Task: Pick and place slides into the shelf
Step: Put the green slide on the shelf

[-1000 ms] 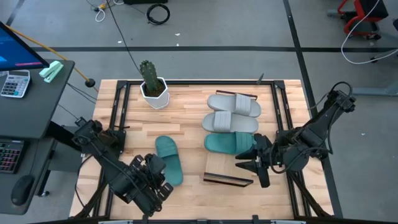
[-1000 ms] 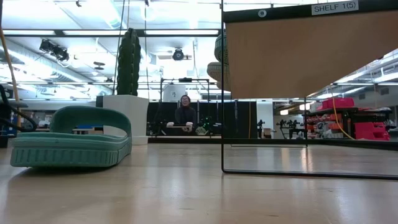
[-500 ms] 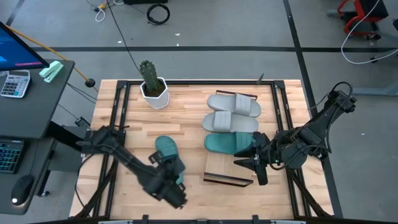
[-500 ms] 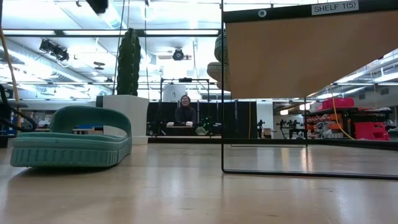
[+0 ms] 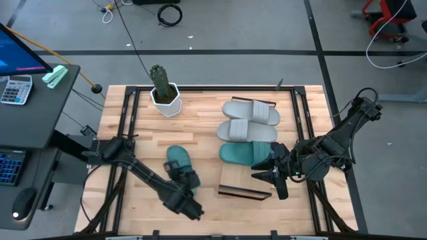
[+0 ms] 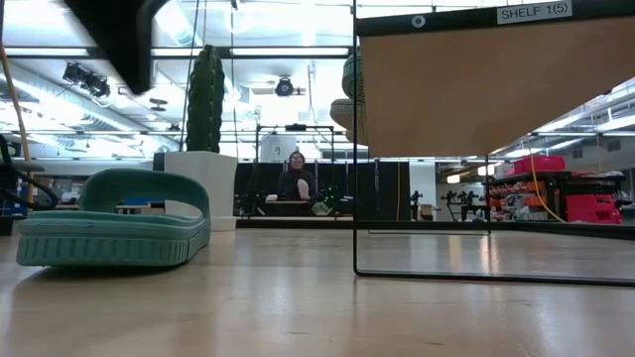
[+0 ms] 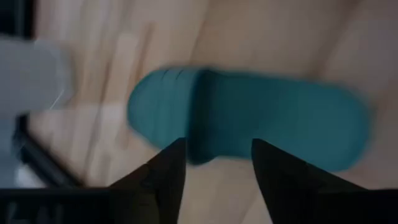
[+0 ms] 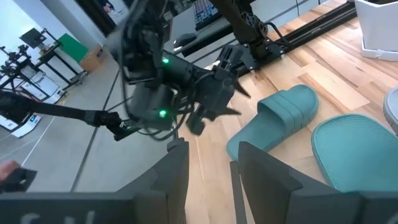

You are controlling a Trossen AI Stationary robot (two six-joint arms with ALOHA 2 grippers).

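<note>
One teal slide [image 5: 175,159] lies sole down on the slatted table, left of the shelf [image 5: 240,181]; the low view shows it side-on [image 6: 109,223]. My left gripper [image 5: 181,176] hangs open above its middle, pointing steeply down, the fingers [image 7: 168,177] framing the slide [image 7: 280,118] without touching. Two grey slides [image 5: 250,111] [image 5: 247,131] and a second teal slide [image 5: 243,153] lie side by side, seemingly on the shelf's plank top. My right gripper [image 5: 268,175] waits open at the shelf's right side, nothing between its fingers [image 8: 208,177].
A cactus in a white pot [image 5: 163,93] stands at the table's far left. Dark rails [image 5: 127,120] run along the left and right table edges. A desk with a calculator [image 5: 17,90] sits off the left. A person [image 6: 295,178] sits far behind the table.
My left gripper has shifted a little and sunk over the lone teal slide, turning at the wrist; it has come into the low view from the top. The slide has stayed put.
</note>
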